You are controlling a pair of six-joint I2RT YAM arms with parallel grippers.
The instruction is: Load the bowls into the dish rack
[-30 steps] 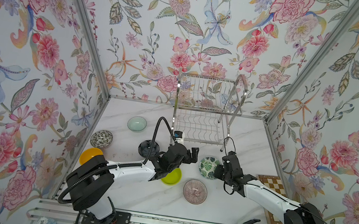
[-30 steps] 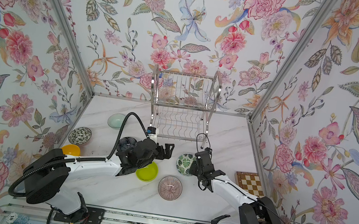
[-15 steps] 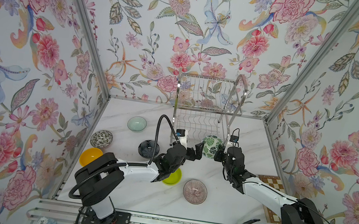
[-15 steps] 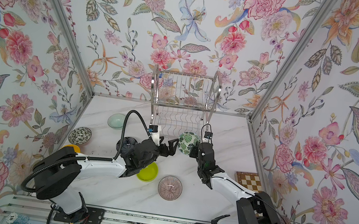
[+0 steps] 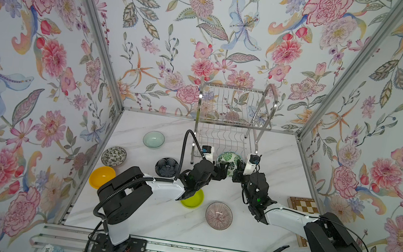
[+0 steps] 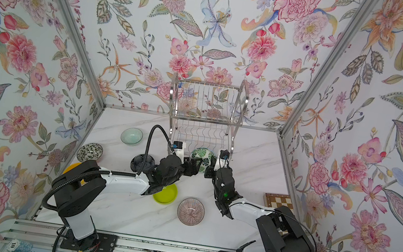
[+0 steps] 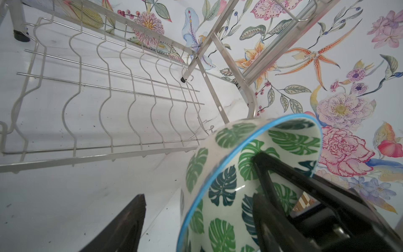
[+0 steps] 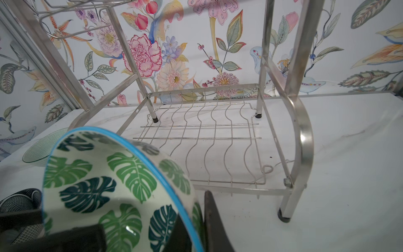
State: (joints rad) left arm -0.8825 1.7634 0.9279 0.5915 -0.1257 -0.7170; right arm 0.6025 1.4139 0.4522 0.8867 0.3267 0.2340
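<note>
We see the leaf bowl (image 5: 229, 159), white with green leaves and a thin blue rim, held up between the two arms in both top views. It is tipped on its side and lifted off the surface (image 5: 280, 154). It hangs just at the near edge of the lower shelf of the dish rack (image 5: 233, 104), toward the right half of that shelf.

The right pincer (image 5: 238, 170) is clamped on the leaf bowl's rim. In the right wrist view one finger (image 8: 214, 222) presses on the outside of the bowl wall, and the other sits inside the bowl.

The left pincer (image 5: 222, 171) stands apart around the rim on the bowl's left side. In the left wrist view one of its fingers (image 7: 130, 222) is outside the bowl. We see a gap of bare surface between that finger and the wall, so it is not squeezing the bowl.

Six more bowls lie on the surface. The pale green bowl (image 5: 153, 139) is just left of the rack. The speckled bowl (image 5: 113, 156) and the orange-yellow bowl (image 5: 102, 176) sit by the left wall. The dark blue flower bowl (image 5: 165, 167) is beside the left arm. The lime green bowl (image 5: 194, 199) peeks out from under that arm. The pink striped bowl (image 5: 219, 215) is just right of the lime one. A chessboard (image 5: 301, 205) lies at the right edge.
</note>
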